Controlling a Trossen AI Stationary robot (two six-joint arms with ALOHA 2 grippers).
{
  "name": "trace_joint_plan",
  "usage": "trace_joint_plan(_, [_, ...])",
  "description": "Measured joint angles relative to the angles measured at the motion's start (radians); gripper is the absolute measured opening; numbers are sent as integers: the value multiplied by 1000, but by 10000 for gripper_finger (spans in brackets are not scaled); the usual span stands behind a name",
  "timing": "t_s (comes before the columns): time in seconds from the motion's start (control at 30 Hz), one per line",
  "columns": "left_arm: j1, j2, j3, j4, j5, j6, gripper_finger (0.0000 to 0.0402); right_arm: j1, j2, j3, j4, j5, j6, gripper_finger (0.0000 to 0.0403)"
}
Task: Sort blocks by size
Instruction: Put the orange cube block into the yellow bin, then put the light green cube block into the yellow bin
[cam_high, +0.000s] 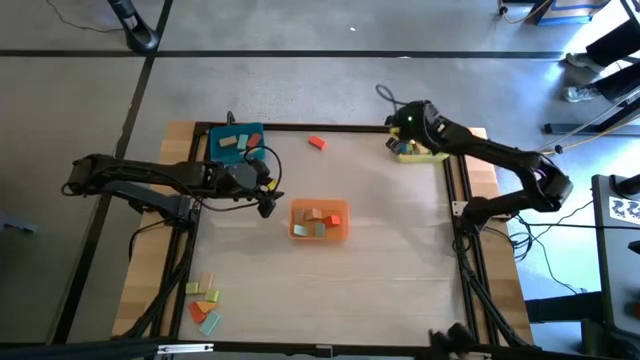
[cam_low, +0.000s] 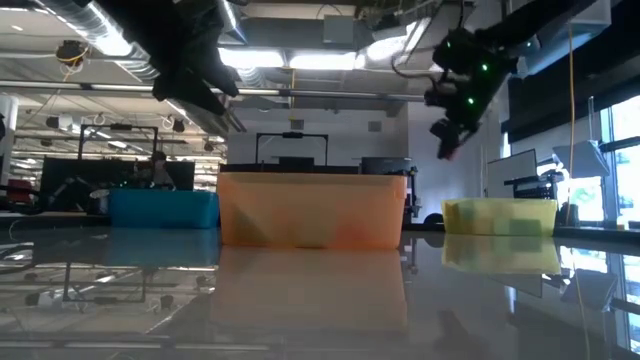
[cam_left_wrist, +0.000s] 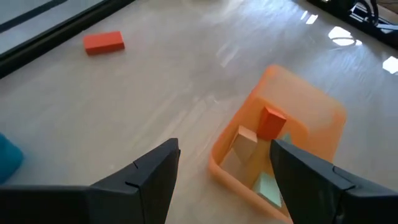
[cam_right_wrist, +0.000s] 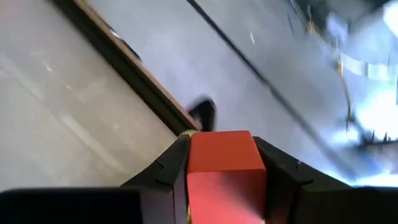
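The right gripper (cam_right_wrist: 221, 186) pinches a red block (cam_right_wrist: 222, 171) between its fingers, raised above the yellow tray (cam_high: 418, 152) at the table's far right corner. The left gripper (cam_left_wrist: 224, 180), its fingers spread and empty, hangs just beside the orange tray (cam_high: 319, 221) at the table's middle, which holds several blocks. The blue tray (cam_high: 237, 141) at the far left edge holds more. One orange block (cam_high: 317, 143) lies alone between the blue and yellow trays. A cluster of unsorted blocks (cam_high: 203, 303) lies at the near left corner.
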Motion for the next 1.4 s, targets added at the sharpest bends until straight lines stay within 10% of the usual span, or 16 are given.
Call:
trace_joint_plan(0.47, [0, 0, 0, 0, -8, -6, 239, -262, 187, 0, -105, -130, 242, 149])
trace_joint_plan(0.9, [0, 0, 0, -10, -8, -11, 239, -259, 190, 0, -146, -80, 198, 263])
trace_joint_plan(1.4, [-48, 35, 0, 121, -8, 224, 239, 182, -45, 0, 1, -357, 173, 284])
